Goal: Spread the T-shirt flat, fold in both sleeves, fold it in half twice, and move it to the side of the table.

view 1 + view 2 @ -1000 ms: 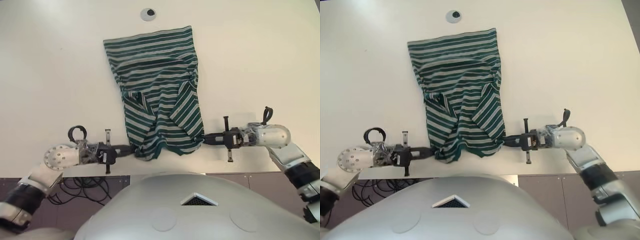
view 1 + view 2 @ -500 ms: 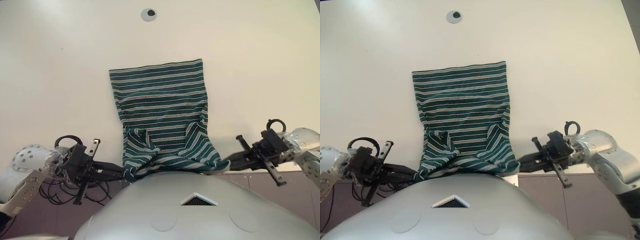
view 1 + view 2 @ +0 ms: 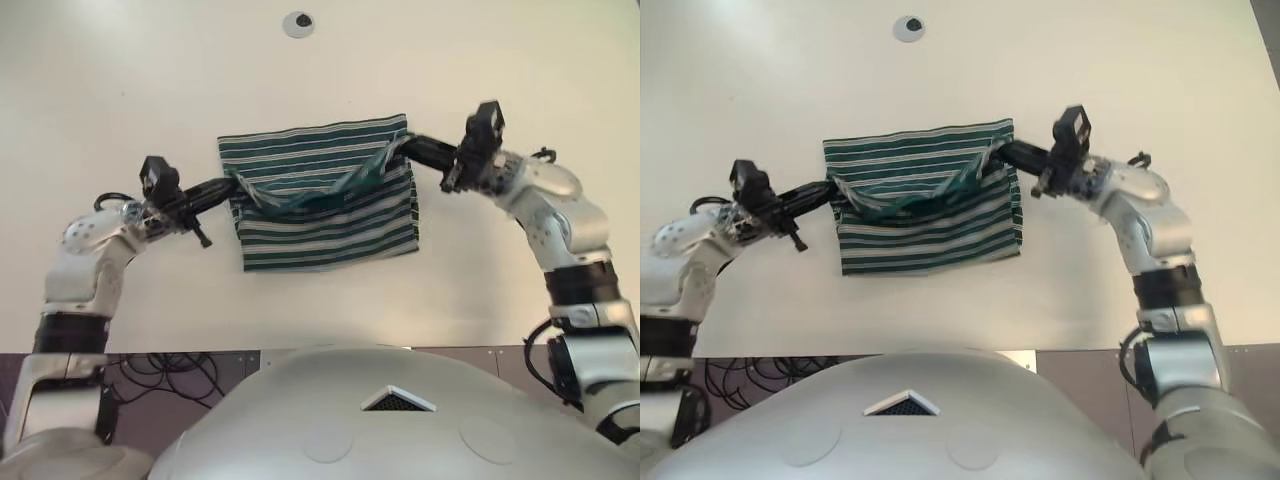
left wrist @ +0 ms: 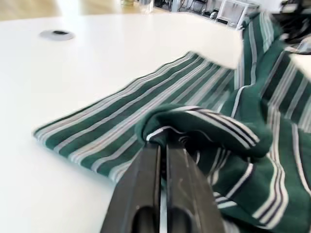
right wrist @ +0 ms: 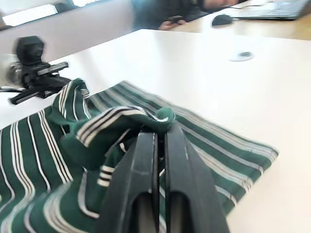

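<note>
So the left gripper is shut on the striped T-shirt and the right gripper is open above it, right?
Not quite: the right gripper is also shut on the T-shirt, as the right wrist view shows. The left gripper is shut on it, as you said.

Nothing to read here right now: no lettering, number, label or sign is legible on the striped T-shirt (image 3: 320, 195), the white table (image 3: 120, 60), or the round disc (image 3: 297, 24) at the shirt's twelve o'clock.
</note>
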